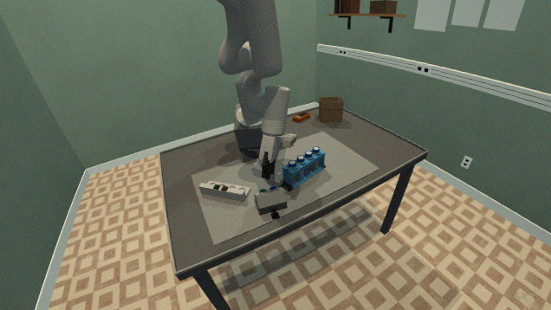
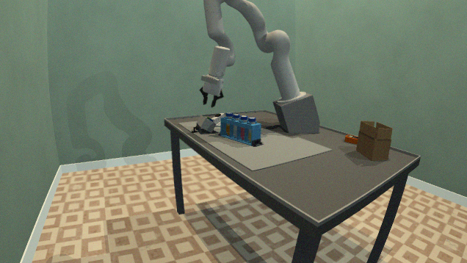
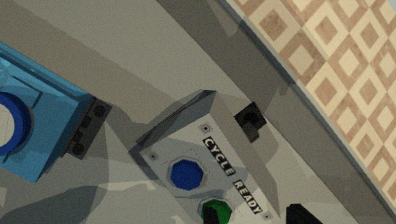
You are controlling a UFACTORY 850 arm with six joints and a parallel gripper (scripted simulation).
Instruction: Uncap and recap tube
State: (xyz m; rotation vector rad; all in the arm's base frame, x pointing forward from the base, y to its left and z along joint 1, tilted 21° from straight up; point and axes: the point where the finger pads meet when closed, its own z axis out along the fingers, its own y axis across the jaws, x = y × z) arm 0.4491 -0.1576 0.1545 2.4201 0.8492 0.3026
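Observation:
My gripper (image 1: 268, 171) (image 2: 209, 102) (image 3: 255, 216) is partly open and empty, above the key housing (image 1: 271, 203) (image 2: 206, 124) (image 3: 172, 142). The blue CYCLE key (image 1: 273, 189) (image 3: 186, 174) is in plain view; in the wrist view one fingertip overlaps the green READY key (image 1: 262, 190) (image 3: 220, 205). The blue decapping station (image 1: 305, 172) (image 2: 240, 132) (image 3: 60, 107) holds four tubes, all with blue-rimmed caps. Tube 4's cap (image 1: 292, 164) (image 2: 229, 115) (image 3: 24, 122) is nearest the housing. The white cap tray (image 1: 223, 194) shows no cap; its green lamp (image 1: 217, 187) and amber lamp (image 1: 224, 188) look dark. Cap tightness cannot be told.
The station stands close beside the key housing, and the cap tray on its other side. A black block (image 1: 275, 215) (image 3: 250, 120) lies by the housing at the mat's edge. A cardboard box (image 1: 331, 110) (image 2: 374, 141) and an orange device (image 1: 301, 117) (image 2: 351, 139) stand farther off.

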